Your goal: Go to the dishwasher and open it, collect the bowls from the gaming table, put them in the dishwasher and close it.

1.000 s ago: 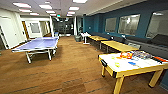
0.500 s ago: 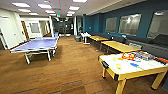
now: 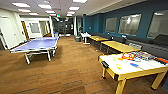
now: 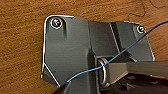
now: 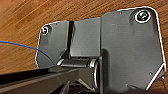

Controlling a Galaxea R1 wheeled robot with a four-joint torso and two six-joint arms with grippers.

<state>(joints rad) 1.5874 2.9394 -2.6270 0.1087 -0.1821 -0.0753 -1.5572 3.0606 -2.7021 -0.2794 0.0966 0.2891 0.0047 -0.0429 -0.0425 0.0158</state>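
Gaming table point(image 3: 125, 65) is this long bench with a glossy white top and yellow edge band and legs, sitting right of the blue ping-pong table point(image 3: 37, 45) across the wood floor point(image 3: 70, 72); small bright bowls point(image 3: 128, 56) sit on top, orange one clearest; can't tell either gripper's state.

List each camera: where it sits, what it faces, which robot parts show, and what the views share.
Head view: high on the robot, looking forward and down across a room with the gaming table at right, a blue table-tennis table at left, and brown wood floor.
Left wrist view: on the left arm's wrist, facing down at wood floor; the robot's dark plate and a blue cable show.
Right wrist view: on the right arm's wrist, also facing floor; its dark plate shows.
Shared: the wood floor.
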